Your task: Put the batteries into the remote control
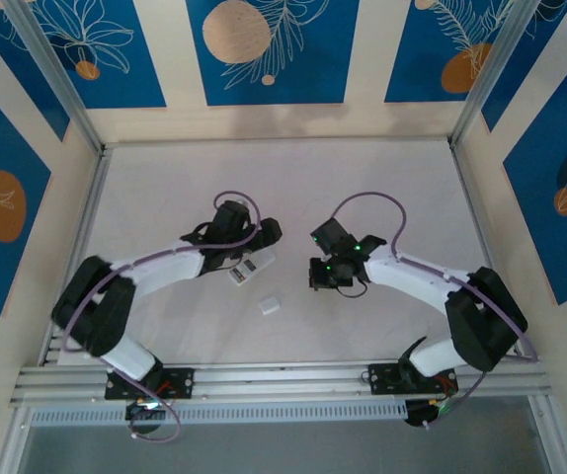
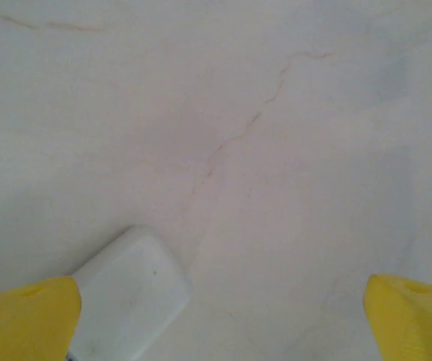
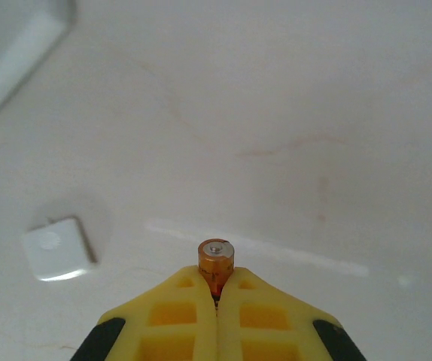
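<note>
My right claw (image 3: 216, 286) is pressed together and pinches one battery (image 3: 216, 262) by its body. The battery is a small cylinder that stands up from between the yellow plastic fingers (image 3: 174, 316). Its end is gold-orange metal, shiny, with a small silver button in the middle. I cannot see any writing on it. The fingers have square hollow pockets moulded into them and look smooth.

My left claw (image 2: 220, 323) is spread wide, with nothing between the two yellow tips. The remote (image 2: 129, 293) lies flat on the worktop (image 2: 314, 113), just beside the claw's left tip. It is a white slab with rounded corners and a matt, slightly glossy face, with one tiny dark dot on it. In the top view the remote (image 1: 251, 267) lies under the left claw, and the dark marks on it are too small to read.

A smaller white piece (image 3: 54, 248), squarish with soft corners, lies flat and apart from the remote, between the two arms. The worktop is pale, stone-like, with thin brownish veins.
</note>
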Action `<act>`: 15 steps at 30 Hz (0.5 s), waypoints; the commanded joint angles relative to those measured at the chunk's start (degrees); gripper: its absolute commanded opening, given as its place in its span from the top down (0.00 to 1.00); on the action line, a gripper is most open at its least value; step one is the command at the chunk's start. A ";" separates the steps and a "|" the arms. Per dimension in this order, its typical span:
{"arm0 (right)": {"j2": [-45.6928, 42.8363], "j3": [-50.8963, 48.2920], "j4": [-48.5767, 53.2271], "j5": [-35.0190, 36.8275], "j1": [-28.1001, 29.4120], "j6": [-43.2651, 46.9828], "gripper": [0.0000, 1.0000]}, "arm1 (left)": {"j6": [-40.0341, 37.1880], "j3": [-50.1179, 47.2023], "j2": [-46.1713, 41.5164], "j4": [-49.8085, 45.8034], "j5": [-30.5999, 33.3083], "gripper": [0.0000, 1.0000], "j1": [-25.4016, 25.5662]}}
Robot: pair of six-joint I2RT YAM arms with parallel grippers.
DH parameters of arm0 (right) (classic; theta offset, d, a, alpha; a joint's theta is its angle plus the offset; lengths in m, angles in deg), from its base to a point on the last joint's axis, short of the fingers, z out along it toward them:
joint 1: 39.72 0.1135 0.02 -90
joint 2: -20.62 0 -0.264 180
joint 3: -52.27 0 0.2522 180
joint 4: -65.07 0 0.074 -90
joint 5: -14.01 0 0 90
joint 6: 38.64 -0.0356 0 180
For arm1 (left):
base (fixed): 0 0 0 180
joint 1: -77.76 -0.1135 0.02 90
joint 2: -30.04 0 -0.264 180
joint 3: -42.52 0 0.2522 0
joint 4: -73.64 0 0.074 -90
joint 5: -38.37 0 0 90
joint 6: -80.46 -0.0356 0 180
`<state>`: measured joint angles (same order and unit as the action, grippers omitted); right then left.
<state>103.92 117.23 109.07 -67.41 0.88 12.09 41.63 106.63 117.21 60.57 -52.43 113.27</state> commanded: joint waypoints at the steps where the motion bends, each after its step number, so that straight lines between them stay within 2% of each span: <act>1: 4.53 6.28 -1.41 -0.12 2.62 0.78 0.99 | -3.55 -4.26 -7.59 -6.90 3.95 0.00 -2.60; 5: 12.29 14.14 -1.42 -1.08 5.10 2.32 1.00 | -3.49 -11.02 -17.26 -10.91 4.74 0.00 -5.93; 12: 24.14 28.20 -0.29 -2.82 8.61 6.04 1.00 | 3.93 -23.11 -32.20 -12.48 1.82 0.01 -8.45; 15: 28.03 33.41 0.43 -3.17 9.98 7.69 1.00 | 8.74 -28.77 -37.52 -9.52 -0.24 0.11 -8.92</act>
<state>130.07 146.91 108.07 -68.98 9.67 16.97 45.42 81.43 82.87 50.17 -50.26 105.25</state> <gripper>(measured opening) 0.060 0.900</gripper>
